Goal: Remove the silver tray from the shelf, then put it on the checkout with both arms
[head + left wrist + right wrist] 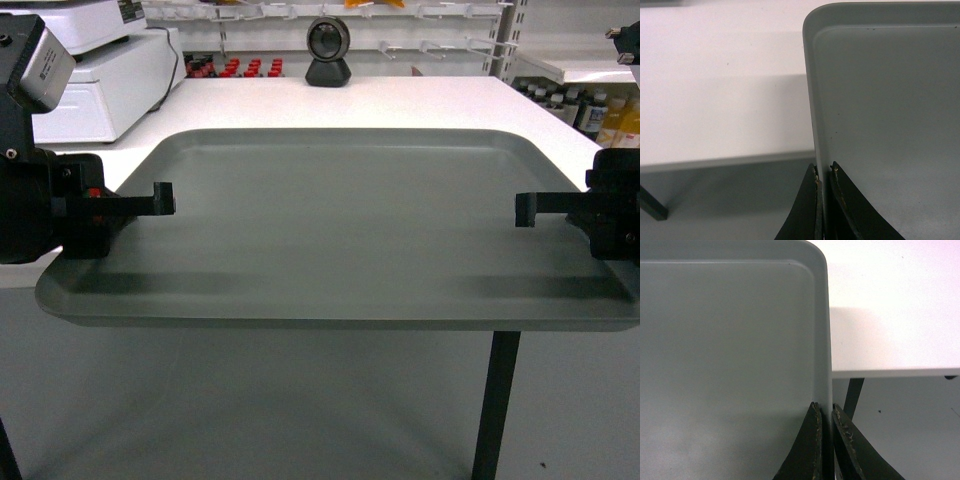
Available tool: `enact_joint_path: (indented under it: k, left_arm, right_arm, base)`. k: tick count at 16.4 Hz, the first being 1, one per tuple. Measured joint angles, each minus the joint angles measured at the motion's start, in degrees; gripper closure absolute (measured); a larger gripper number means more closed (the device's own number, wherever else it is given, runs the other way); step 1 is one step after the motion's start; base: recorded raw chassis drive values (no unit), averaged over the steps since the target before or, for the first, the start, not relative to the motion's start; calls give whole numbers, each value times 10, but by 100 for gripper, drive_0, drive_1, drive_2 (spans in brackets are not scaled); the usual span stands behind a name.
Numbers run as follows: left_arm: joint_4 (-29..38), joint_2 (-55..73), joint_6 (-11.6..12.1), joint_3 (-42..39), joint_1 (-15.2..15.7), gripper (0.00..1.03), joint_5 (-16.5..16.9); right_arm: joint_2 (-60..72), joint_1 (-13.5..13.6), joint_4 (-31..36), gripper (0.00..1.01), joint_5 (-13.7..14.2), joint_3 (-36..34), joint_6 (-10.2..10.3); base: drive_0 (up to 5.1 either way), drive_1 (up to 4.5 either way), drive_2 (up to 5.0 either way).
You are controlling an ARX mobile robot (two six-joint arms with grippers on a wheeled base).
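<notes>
The silver tray (340,220) is held level between both arms. Its far half lies over the white checkout (400,100) and its near half juts past the table's front edge. My left gripper (160,200) is shut on the tray's left rim, one finger inside and one outside. My right gripper (525,208) is shut on the right rim the same way. In the left wrist view the left gripper (823,172) pinches the rim of the tray (890,100), which casts a shadow on the checkout (720,90). In the right wrist view the right gripper (824,412) clamps the tray (725,340) beside the checkout (890,300).
A white weighing machine (110,80) stands on the checkout's left part, close to the tray's far left corner. A black round scanner (328,52) sits at the back middle. A black table leg (497,400) stands below the tray. Store shelves with bottles (600,110) line the back.
</notes>
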Motion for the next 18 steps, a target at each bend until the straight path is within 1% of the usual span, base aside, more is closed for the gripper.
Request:
enact_joint_path:
  k: [18]
  left_arm:
    - [1,1,0,1,0,99,1]
  right_arm:
    - [2,-1,1,98,-1,0,0]
  base:
    - [-11,419,-442]
